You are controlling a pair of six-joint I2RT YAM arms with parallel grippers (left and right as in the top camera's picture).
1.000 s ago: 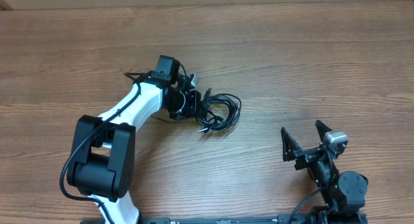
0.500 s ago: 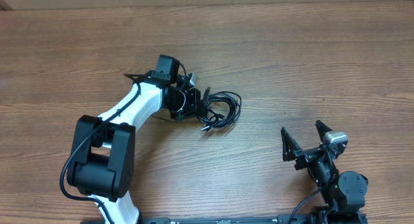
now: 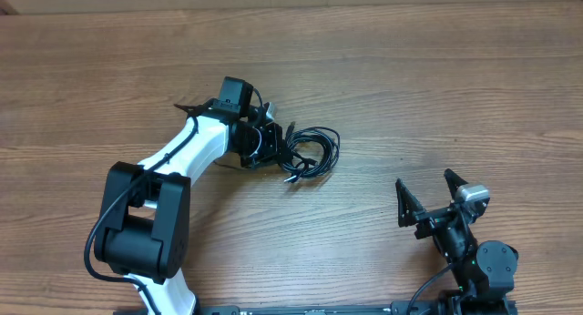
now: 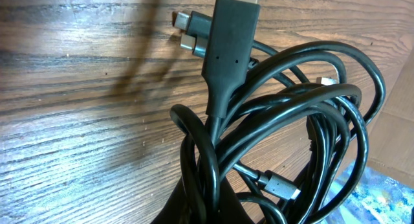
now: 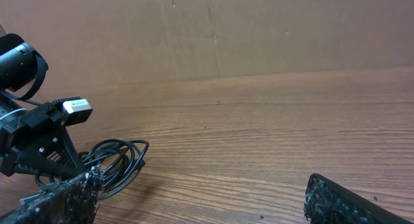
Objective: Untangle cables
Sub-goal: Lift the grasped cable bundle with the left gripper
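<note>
A tangled bundle of thin black cables point(image 3: 311, 157) hangs just above the wooden table near the middle. My left gripper point(image 3: 276, 151) is at the bundle's left side, shut on several cable strands. In the left wrist view the cables point(image 4: 284, 133) fill the frame, with a long flat plug point(image 4: 229, 49) and small metal connectors point(image 4: 187, 33) showing; a black finger point(image 4: 207, 208) sits behind the strands. My right gripper point(image 3: 428, 201) is open and empty at the lower right, far from the bundle. The bundle also shows in the right wrist view point(image 5: 116, 160).
The wooden table point(image 3: 410, 87) stretches around the bundle. A brown cardboard wall point(image 5: 226, 30) stands at the table's far edge. The left arm's white link point(image 3: 187, 151) reaches across the left half of the table.
The bundle and my left gripper have hardly moved. The right arm has not moved.
</note>
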